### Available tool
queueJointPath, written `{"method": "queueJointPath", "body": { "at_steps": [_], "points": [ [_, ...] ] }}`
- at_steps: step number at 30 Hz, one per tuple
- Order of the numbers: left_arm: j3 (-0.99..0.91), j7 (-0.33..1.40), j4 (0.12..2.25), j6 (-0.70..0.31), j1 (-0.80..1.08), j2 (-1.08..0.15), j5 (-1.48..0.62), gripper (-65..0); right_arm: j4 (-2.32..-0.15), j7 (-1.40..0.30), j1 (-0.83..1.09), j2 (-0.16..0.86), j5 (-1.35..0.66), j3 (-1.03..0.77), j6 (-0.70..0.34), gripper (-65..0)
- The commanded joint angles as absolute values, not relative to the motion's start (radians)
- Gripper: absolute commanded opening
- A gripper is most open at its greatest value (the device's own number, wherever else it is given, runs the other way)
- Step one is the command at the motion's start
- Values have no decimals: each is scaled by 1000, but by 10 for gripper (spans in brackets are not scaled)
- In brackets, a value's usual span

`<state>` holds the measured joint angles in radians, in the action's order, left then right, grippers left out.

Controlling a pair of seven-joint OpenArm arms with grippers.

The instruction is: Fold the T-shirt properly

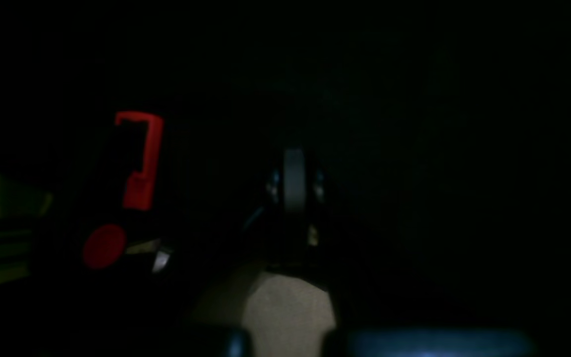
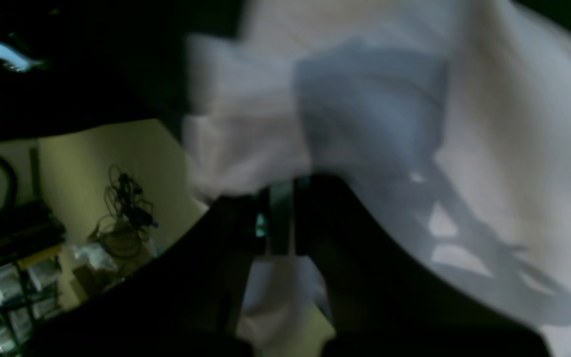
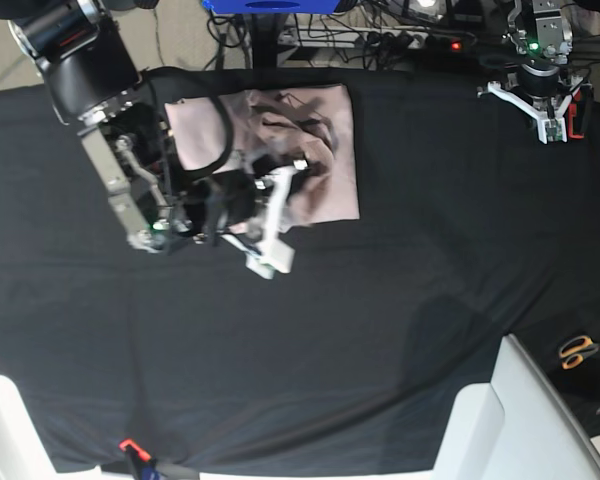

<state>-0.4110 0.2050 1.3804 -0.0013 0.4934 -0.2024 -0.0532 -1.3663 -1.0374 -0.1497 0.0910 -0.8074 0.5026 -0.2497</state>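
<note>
Black cloth table cover (image 3: pixel 380 330) spreads wide, with the pale pink cotton T-shirt (image 3: pixel 325 150) bunched near its far edge.
Over the shirt's near edge, the right gripper (image 3: pixel 270 235) is clenched on a fold of pink fabric; the left gripper (image 3: pixel 545 120) sits well apart at the far corner, jaws closed on nothing; orange-handled scissors (image 3: pixel 580 350) lie beside the table.

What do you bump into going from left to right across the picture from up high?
right gripper → T-shirt → left gripper → scissors
</note>
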Motion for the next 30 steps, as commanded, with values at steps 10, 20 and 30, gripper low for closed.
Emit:
{"method": "queueJointPath", "body": {
  "at_steps": [10, 20, 30],
  "points": [
    [-418, 185, 1391, 4, 498, -214, -53, -650, -1417, -1069, -188, 51, -820, 536, -249, -648],
    [-412, 185, 1403, 4, 499, -222, -53, -650, -1526, -1144, 2, 188, -820, 315, -248, -648],
    [-335, 193, 1437, 4, 476, -217, -53, -650, -1486, -1101, 68, 137, -820, 318, -252, -648]
  ]
}}
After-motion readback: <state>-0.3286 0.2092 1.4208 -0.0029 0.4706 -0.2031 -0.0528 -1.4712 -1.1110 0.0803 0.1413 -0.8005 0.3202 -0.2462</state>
